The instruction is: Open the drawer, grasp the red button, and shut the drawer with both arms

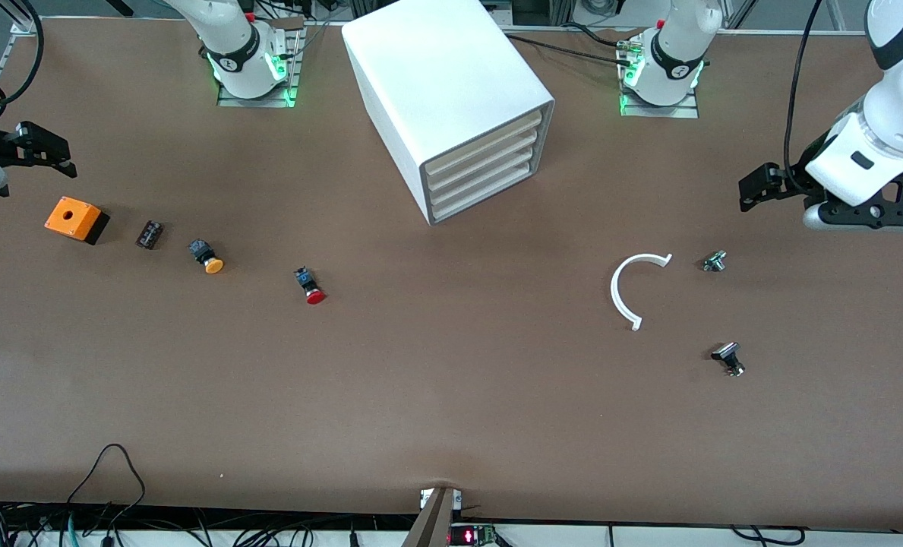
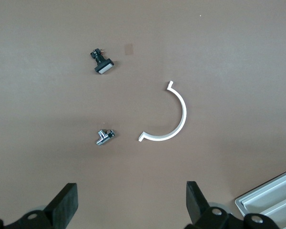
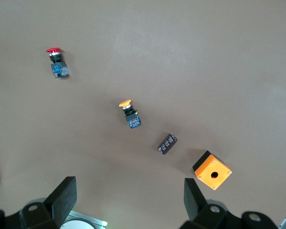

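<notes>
front view: the red button lies on the table, well apart from the right gripper and left gripper; cabinet drawers shut. wrist views: both grippers spread wide, holding nothing; button ahead.

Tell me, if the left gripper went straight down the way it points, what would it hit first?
Probably just bare table. The left gripper hangs open, pointing down, with nothing between its fingers; the small silver part and the white curved piece lie a little ahead of that line, though depth is unclear.
</notes>
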You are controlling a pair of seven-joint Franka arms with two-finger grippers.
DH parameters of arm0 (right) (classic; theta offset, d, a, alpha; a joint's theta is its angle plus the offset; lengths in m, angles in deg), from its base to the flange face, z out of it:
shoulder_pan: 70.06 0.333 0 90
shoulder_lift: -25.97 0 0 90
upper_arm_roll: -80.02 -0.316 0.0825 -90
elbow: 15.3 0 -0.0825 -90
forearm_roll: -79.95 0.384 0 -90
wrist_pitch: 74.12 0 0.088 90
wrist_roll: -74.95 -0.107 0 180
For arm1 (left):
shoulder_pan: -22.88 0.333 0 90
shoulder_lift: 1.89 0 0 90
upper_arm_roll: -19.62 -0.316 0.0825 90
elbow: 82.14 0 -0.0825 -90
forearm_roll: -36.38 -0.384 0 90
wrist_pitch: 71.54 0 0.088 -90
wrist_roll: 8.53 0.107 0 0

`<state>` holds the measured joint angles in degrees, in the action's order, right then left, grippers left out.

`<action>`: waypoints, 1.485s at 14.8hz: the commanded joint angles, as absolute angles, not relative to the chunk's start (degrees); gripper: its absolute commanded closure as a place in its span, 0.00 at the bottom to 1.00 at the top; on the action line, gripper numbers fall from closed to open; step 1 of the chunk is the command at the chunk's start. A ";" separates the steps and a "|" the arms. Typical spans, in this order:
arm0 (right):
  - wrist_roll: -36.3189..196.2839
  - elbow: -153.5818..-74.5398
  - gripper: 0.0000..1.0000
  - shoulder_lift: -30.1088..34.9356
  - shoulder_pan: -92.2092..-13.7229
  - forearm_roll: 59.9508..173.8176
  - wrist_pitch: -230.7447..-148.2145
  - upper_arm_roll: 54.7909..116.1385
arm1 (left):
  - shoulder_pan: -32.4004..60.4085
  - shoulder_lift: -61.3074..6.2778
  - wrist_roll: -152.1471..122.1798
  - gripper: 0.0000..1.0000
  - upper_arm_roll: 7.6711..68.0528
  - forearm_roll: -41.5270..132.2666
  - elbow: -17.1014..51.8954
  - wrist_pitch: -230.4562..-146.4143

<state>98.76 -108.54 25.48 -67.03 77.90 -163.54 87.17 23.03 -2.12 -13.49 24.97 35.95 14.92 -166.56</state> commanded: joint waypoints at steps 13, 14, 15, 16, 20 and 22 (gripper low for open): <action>99.03 -107.85 0.00 25.44 -67.43 78.81 -163.95 87.05 | 24.81 -3.30 -12.40 0.00 24.72 32.16 9.18 -164.61; 98.95 -107.76 0.00 25.09 -67.51 78.89 -164.12 87.05 | 24.72 -3.39 -13.18 0.00 25.07 32.07 9.18 -164.35; 98.94 -107.68 0.00 25.00 -67.52 78.98 -164.30 87.05 | 24.72 -3.47 -13.10 0.00 25.16 32.07 9.18 -164.09; 98.94 -107.68 0.00 25.00 -67.52 78.98 -164.47 87.05 | 24.72 -3.48 -13.19 0.00 25.16 32.07 9.18 -163.91; 98.86 -107.76 0.00 25.09 -67.52 78.72 -163.77 87.05 | 24.90 -3.56 -13.19 0.00 25.16 32.16 9.27 -163.12; 98.86 -107.85 0.00 25.26 -67.52 78.63 -163.77 87.05 | 24.90 -3.56 -13.19 0.00 25.16 32.16 9.27 -163.12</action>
